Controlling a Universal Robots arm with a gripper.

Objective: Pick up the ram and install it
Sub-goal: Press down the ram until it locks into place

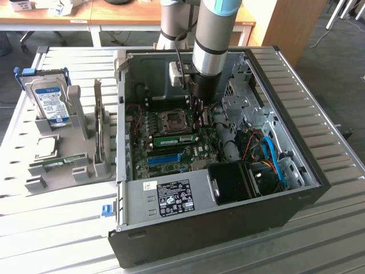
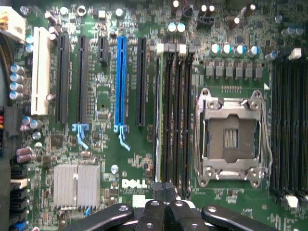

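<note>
Your hand (image 1: pixel 197 117) is inside the open PC case (image 1: pixel 296 194), low over the motherboard (image 2: pixel 106 101), fingers closed together with nothing between them. The ram (image 1: pixel 175 138) sits on edge in a memory slot just beside the empty CPU socket (image 2: pixel 231 137), on the blue-slot (image 2: pixel 121 82) side; in the wrist view you see it edge-on as a thin pale strip (image 2: pixel 158 120) running away from the closed fingertips. I can't tell whether the fingertips touch its end. On the desk (image 1: pixel 51 222), at the exterior view's left, the grey holder (image 1: pixel 85 128) carries a hard drive (image 1: pixel 48 101).
</note>
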